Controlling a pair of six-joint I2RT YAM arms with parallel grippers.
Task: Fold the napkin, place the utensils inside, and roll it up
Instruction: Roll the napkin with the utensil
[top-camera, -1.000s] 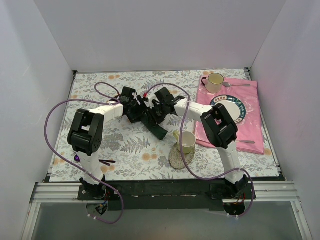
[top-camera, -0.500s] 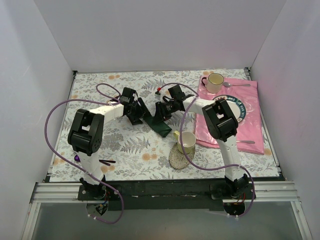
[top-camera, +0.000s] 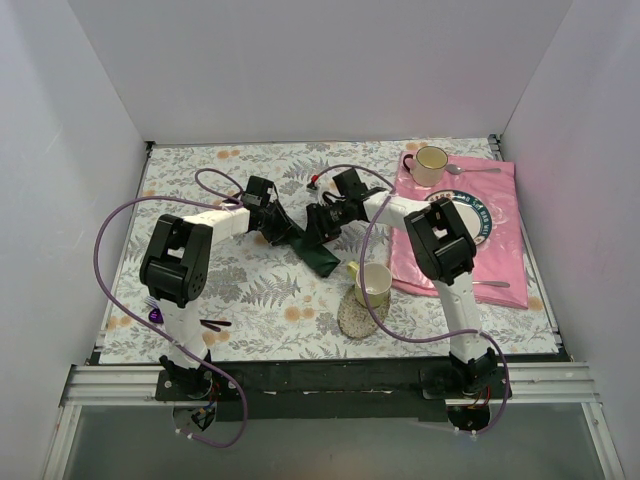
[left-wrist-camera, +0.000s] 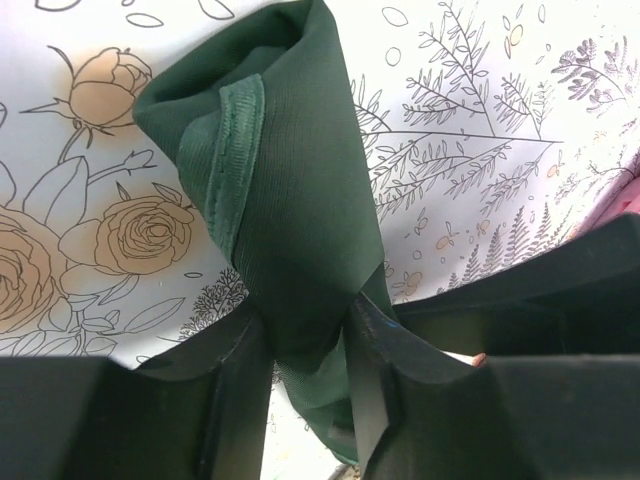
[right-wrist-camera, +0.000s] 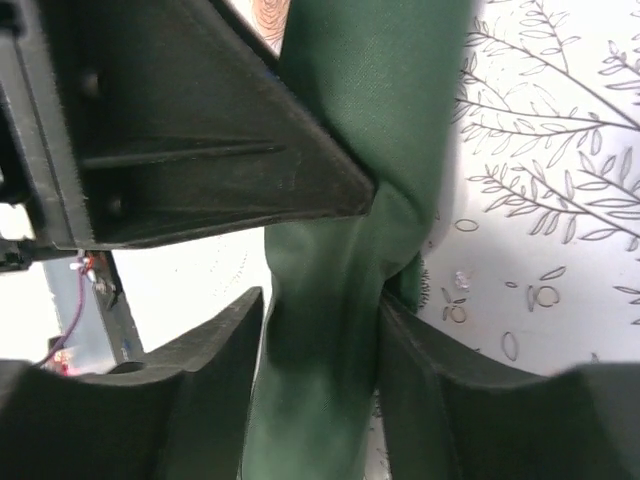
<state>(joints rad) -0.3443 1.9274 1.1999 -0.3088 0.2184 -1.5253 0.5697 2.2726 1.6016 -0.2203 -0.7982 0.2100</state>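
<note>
The napkin (left-wrist-camera: 290, 200), rolled into a narrow tube, lay mid-way across the floral surface (top-camera: 250, 290). The left hand (left-wrist-camera: 307, 332) pinched one end and the right hand (right-wrist-camera: 320, 320) clasped it alongside, probably to keep the roll tight (its inside was hidden).

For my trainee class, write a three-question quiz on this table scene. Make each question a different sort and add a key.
1. True or false: the green napkin lies flat and unfolded on the table.
2. Which has the napkin between its fingers? A) only the left end effector B) only the right end effector C) both
3. Fill in: the plate lies on the ____ cloth.
Key: 1 false, it is rolled up; 2 C; 3 pink.
</note>
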